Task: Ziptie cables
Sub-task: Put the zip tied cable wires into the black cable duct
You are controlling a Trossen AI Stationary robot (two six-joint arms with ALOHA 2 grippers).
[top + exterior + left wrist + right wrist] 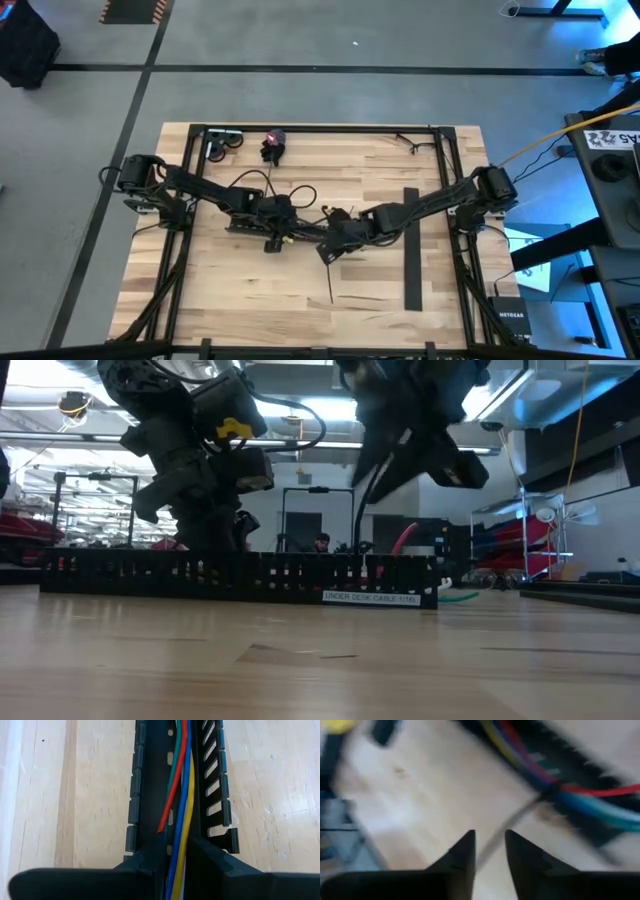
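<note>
The cables (180, 795), red, green, blue and yellow, lie lengthwise inside the black slotted cable tray (215, 780), which sits near the middle of the bench (240, 300). The left claw (175, 857) is near the middle of the tray, its fingers close together with the cables running between them; they look clamped on the bundle, pinning it in the channel.

The right claw (489, 852) hovers just beside the tray on its other side. Its fingers stand a little apart, and a thin dark zip-tie strip (507, 827) runs from the gap between them up to the bundle, where it seems to wrap the cables. Whether the fingers actually pinch the strip I cannot tell.

The step in hand looks like pulling the tie tight. To do it well, the right claw should close firmly on the tail and draw it straight away from the tray, in line with the strip, while the left claw keeps the bundle down. A sideways tug could lift the cables out of the channel or shift the tray.
</note>
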